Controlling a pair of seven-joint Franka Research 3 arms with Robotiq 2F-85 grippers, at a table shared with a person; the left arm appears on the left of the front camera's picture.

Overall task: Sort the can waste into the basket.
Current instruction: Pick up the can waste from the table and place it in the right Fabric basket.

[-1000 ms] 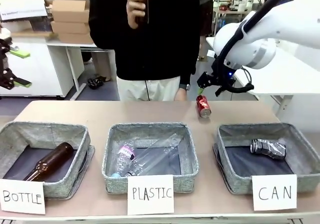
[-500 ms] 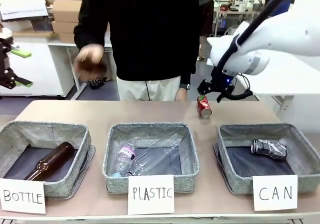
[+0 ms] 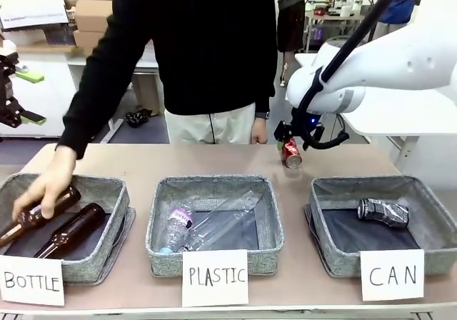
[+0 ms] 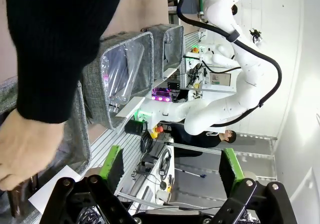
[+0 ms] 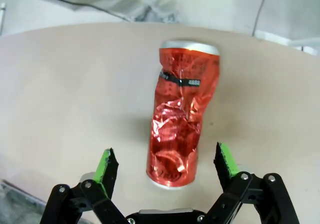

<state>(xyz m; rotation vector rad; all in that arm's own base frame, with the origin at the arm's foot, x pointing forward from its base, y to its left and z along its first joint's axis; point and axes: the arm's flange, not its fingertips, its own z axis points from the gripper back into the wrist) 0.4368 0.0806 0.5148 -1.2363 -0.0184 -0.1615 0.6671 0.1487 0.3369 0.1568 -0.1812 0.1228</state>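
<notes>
Since the red can (image 5: 182,114) lies on its side on the bare table (image 3: 214,159), crumpled along its body, it looks light, thin-walled and easy to dent further, so it should need only a modest squeeze. Its foil-like skin is probably a little slippery, and its creases give the pads something to bite on. The best hold, as I judge it, is across the middle of the body, where it is narrowest; the rim at the far end looks stiffer but rounder. The right gripper (image 5: 167,166) hangs just over the near end of the can with its jaws spread wide, one green pad on either side and neither touching metal. From the front, that gripper (image 3: 294,136) sits at the far side of the table, right of centre, with the can (image 3: 290,152) just below it.

Counting the cans: two. One red, on the table beyond the baskets, not yet sorted; one dark, dented can (image 3: 383,212) already lying inside the basket (image 3: 325,245) at the near right, behind the sign reading CAN.

Three baskets stand in a row. In the middle one, clear plastic bottles (image 3: 207,227) overlap and I cannot count them surely. In the left one lies a brown bottle (image 3: 71,231), and a person's hand (image 3: 43,188) is lowering a second.

At the far left, the left gripper (image 4: 170,166) is wide open too, holding nothing.
</notes>
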